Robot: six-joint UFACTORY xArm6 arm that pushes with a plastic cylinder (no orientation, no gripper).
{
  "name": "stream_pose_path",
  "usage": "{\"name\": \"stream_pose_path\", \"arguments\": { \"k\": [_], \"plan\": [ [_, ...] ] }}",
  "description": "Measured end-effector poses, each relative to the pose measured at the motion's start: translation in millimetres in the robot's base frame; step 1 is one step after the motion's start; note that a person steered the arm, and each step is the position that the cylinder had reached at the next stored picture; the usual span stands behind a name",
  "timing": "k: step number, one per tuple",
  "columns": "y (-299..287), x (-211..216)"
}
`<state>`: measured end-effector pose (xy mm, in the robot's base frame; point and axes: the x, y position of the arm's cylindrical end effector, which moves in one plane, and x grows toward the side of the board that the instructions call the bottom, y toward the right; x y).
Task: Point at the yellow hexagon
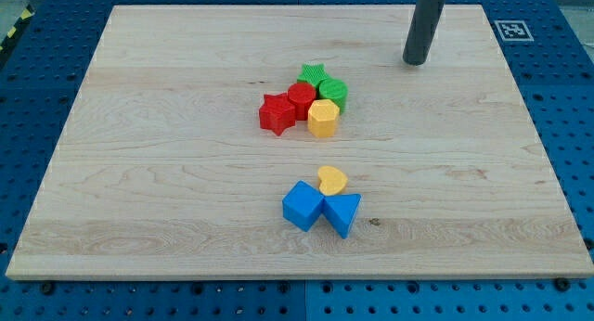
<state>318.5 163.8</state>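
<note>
The yellow hexagon (323,118) sits near the board's middle, at the lower right of a tight cluster. It is grouped with a red cylinder (301,100), a red star (277,113), a green star (313,77) and a green cylinder (333,92). My tip (415,62) rests on the board toward the view's top right. It is well apart from the cluster, up and to the right of the yellow hexagon.
A second group lies below the middle: a yellow heart (332,181), a blue cube (303,206) and a blue triangle (342,212), touching one another. The wooden board (139,173) sits on a blue perforated table. A marker tag (513,29) is at its top right corner.
</note>
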Motion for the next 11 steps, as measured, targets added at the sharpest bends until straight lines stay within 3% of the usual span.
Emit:
{"name": "stream_pose_path", "arguments": {
  "k": [1, 3, 6, 7, 8, 10, 11],
  "plan": [
    [0, 4],
    [-22, 82],
    [-48, 106],
    [-48, 142],
    [-79, 161],
    [-226, 166],
    [-237, 207]
  ]
}}
